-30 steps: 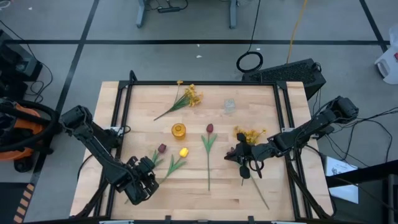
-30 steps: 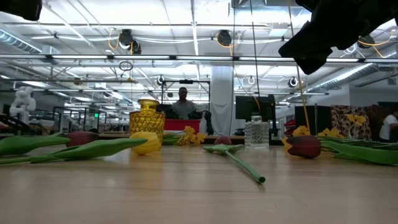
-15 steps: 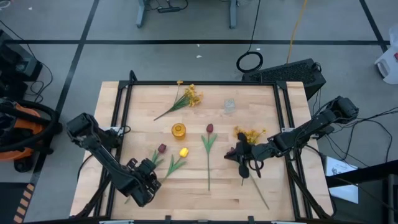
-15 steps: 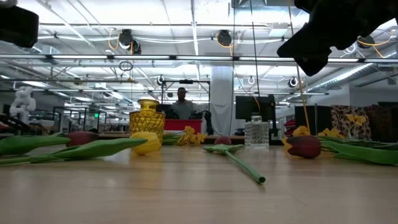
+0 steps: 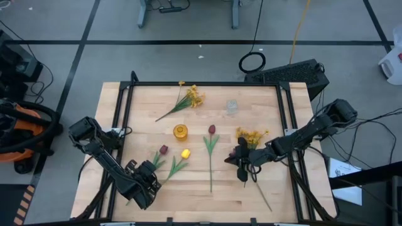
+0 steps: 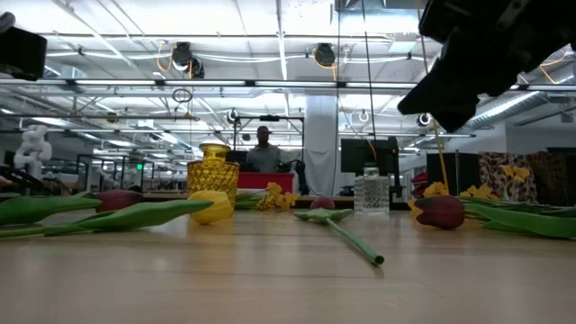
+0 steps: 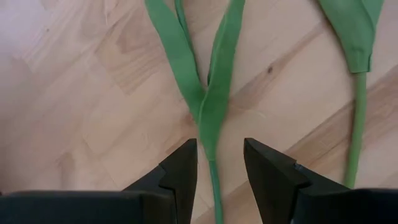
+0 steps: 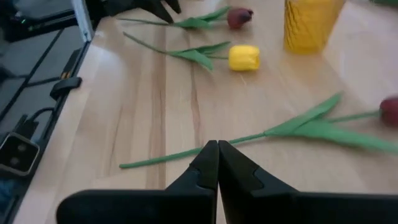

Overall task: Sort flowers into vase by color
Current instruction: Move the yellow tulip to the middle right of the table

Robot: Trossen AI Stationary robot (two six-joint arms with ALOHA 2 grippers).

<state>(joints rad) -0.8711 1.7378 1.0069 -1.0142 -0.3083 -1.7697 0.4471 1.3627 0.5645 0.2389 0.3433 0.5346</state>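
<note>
Nothing seems sorted yet: all flowers (image 5: pixel 211 145) lie on the bench (image 5: pixel 144 107), both vases (image 5: pixel 180 132) apparently empty, the left pincer (image 7: pixel 217 165) spread astride a stem (image 7: pixel 214 186), the right pincer (image 8: pixel 217 163) closed on nothing.

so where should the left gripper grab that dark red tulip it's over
Probably the bare stem just below the leaf fork. The dark red tulip lies flat on the table, stem toward the left gripper, whose open fingers straddle the stem there. Coming straight down from above, fingers either side, seems best; the leaves above are broad and floppy.
</note>
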